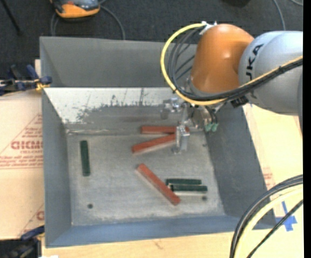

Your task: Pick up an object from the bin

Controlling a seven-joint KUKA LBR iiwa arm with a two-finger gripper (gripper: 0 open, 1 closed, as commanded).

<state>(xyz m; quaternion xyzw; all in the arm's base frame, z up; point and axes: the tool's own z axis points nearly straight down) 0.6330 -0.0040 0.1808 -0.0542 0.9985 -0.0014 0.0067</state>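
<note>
Camera view, looking down into a grey metal bin (56, 144) with sloped walls and a flat, scuffed floor. The arm comes in from the right, with an orange cover (220, 58) on its wrist and a yellow cable (169, 63) looped around it.

The gripper (181, 140) hangs low over the back right part of the floor. It is near the foot of the back wall and not far from the right wall. Two red-brown bars lie to its left, and bare floor in front of it.

Its tip sits at the right end of a tilted red-brown bar (151, 144), which slants down to the left. A second red-brown bar (156, 129) lies level just behind that one, with its right end also beside the gripper. Whether the gripper is released or clenched cannot be told, nor whether it touches either bar.

A third red-brown bar (158, 184) lies on a diagonal towards the front. Its lower end is next to two dark green bars (186, 185) lying side by side near the front right corner. One more green bar (84, 157) lies alone by the left wall, well apart from the rest, with open floor between it and the middle of the bin.
</note>
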